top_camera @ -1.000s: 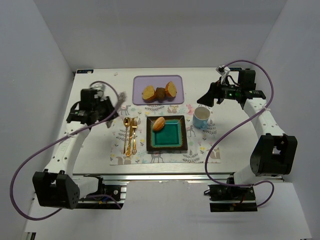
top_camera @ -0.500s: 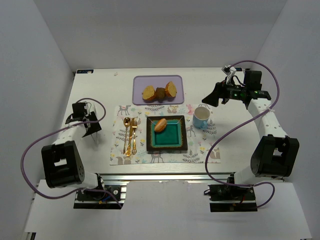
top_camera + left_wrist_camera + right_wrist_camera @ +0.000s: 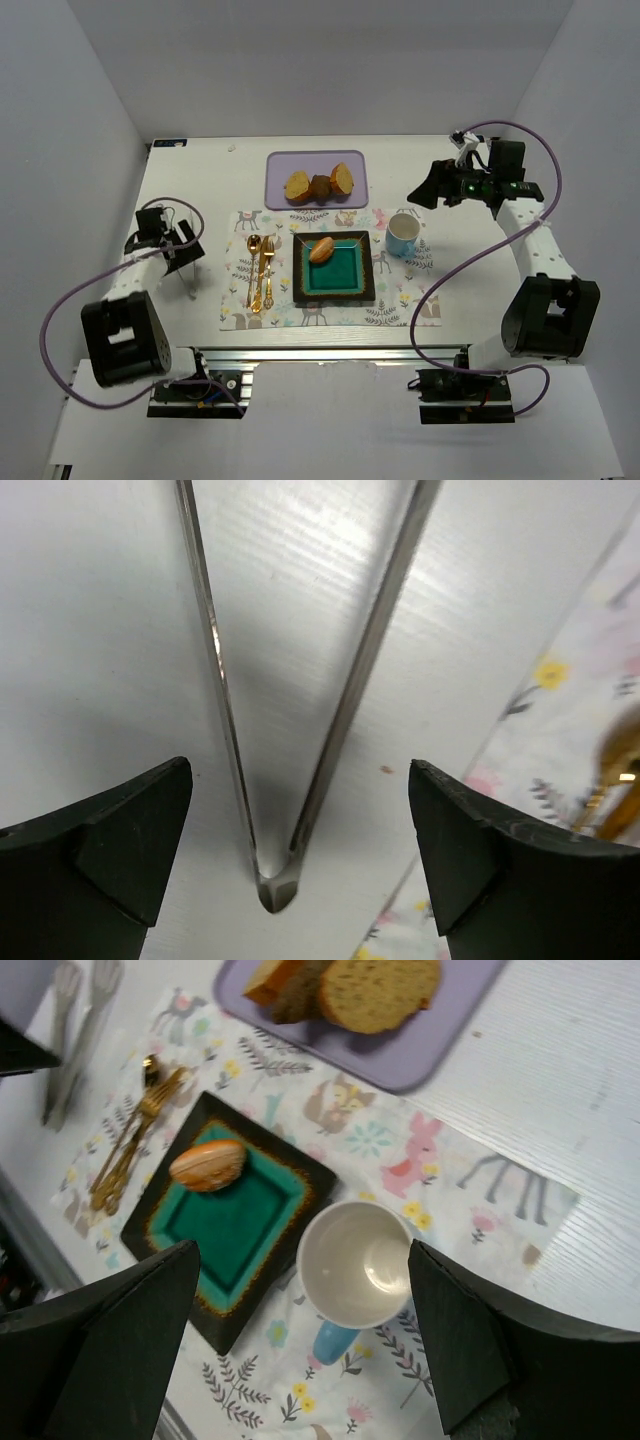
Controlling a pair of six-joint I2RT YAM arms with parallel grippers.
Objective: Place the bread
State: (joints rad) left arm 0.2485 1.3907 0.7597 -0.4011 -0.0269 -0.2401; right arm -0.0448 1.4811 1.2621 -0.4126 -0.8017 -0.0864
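Observation:
The bread (image 3: pixel 321 248), a small orange-brown oval bun, lies on the far left corner of the teal square plate (image 3: pixel 340 275); the right wrist view shows the bread (image 3: pixel 207 1164) there too. My left gripper (image 3: pixel 178 256) sits low over the white table left of the placemat, open. Metal tongs (image 3: pixel 300 730) lie loose on the table between its fingers, hinge end nearest the camera. My right gripper (image 3: pixel 418 194) hovers open above the blue cup (image 3: pixel 355 1263), holding nothing.
A purple tray (image 3: pixel 280 165) at the back holds two tan bread slices and a dark lump. Gold cutlery (image 3: pixel 260 270) lies on the patterned placemat (image 3: pixel 400 295) left of the plate. The blue cup (image 3: pixel 402 235) stands right of the plate.
My left arm drew back from near the tray to the table's left side, and its gripper opened, leaving the tongs on the table. The right arm barely shifted.

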